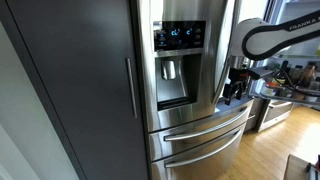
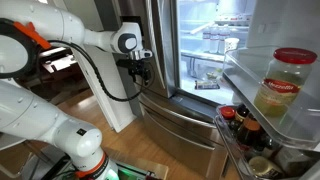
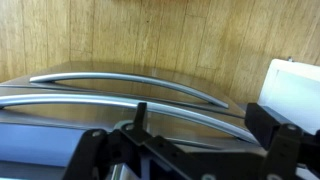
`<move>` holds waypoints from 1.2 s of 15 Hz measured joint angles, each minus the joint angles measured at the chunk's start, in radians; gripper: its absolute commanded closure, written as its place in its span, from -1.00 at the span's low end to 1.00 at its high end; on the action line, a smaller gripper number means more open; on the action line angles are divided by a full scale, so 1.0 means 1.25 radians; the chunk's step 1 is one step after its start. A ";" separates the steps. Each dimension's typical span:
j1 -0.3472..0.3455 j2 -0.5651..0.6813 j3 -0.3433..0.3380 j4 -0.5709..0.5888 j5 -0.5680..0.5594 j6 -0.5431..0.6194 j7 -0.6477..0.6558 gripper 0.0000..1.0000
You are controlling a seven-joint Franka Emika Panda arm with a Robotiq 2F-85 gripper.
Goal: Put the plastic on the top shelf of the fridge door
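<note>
The fridge stands open in an exterior view, and its door (image 2: 300, 30) is swung out at the right with the inner side showing. A clear door shelf (image 2: 243, 72) holds a red-lidded jar (image 2: 284, 85). My gripper (image 2: 138, 70) hangs in front of the fridge's left door, above the drawers, and also shows in an exterior view (image 1: 234, 88). In the wrist view the gripper (image 3: 205, 125) is open and empty, above two curved steel drawer handles (image 3: 130, 82). I cannot make out the plastic in any view.
The steel door with the blue-lit dispenser (image 1: 180, 38) is shut, beside a dark cabinet panel (image 1: 80, 70). Bottles (image 2: 240, 125) fill a lower door shelf. Lit inner shelves (image 2: 210, 60) hold containers. A white edge (image 3: 292, 90) shows at the right of the wrist view, over wooden floor (image 3: 150, 30).
</note>
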 measured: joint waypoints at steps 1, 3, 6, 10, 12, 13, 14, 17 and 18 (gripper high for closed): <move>0.000 0.000 0.000 0.000 0.000 0.000 0.000 -1.00; 0.000 0.000 0.000 0.000 0.000 0.000 0.000 -1.00; -0.001 0.000 0.000 0.000 -0.006 0.000 0.000 -1.00; -0.018 0.008 -0.002 -0.008 -0.067 0.021 0.001 -1.00; -0.021 0.004 -0.006 -0.020 -0.099 0.039 -0.015 -1.00; -0.022 0.002 -0.011 -0.026 -0.104 0.045 -0.028 -1.00; -0.023 -0.001 -0.018 -0.031 -0.104 0.045 -0.036 -1.00; -0.070 0.024 -0.055 -0.014 -0.105 0.063 -0.018 -1.00; -0.079 0.038 -0.064 -0.004 -0.105 0.065 -0.020 -1.00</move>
